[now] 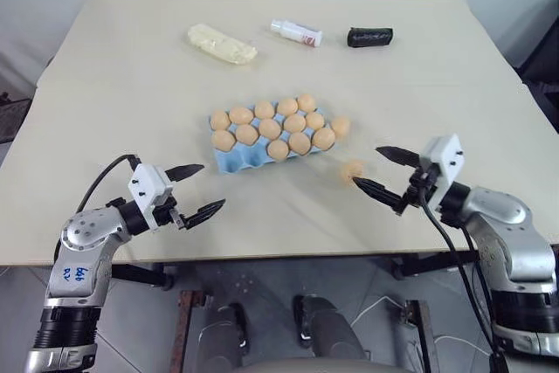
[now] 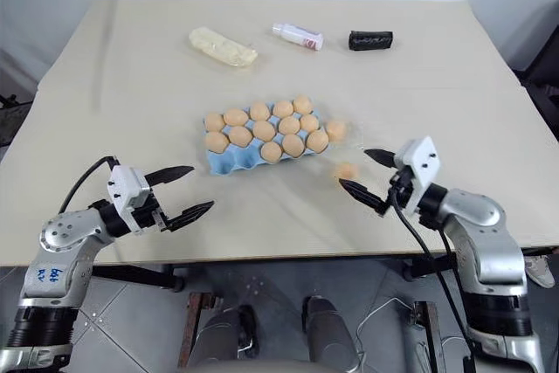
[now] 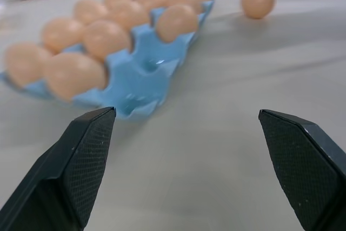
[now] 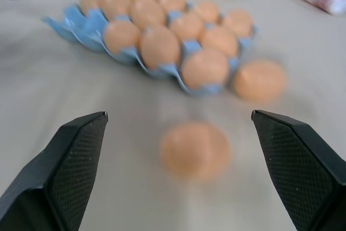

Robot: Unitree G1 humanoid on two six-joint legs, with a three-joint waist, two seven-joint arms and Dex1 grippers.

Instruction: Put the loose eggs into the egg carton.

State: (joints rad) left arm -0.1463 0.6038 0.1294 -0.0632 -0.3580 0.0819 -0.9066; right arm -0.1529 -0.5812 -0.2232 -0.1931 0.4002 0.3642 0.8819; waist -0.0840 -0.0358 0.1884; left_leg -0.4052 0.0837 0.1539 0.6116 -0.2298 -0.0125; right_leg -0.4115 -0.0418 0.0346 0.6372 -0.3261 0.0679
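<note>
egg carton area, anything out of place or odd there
Yes: two loose eggs lie outside the egg carton on the table. One rests against the carton's right end, the other sits apart, nearer the right gripper. One front-left cup is empty. Nothing looks cracked or spilled.

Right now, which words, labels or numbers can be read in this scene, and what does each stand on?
Blue handwritten marks on the left arm's upper casing: too small to read.
Reddish print on the small white bottle: too blurred to read.
No other text shows on the table.
</note>
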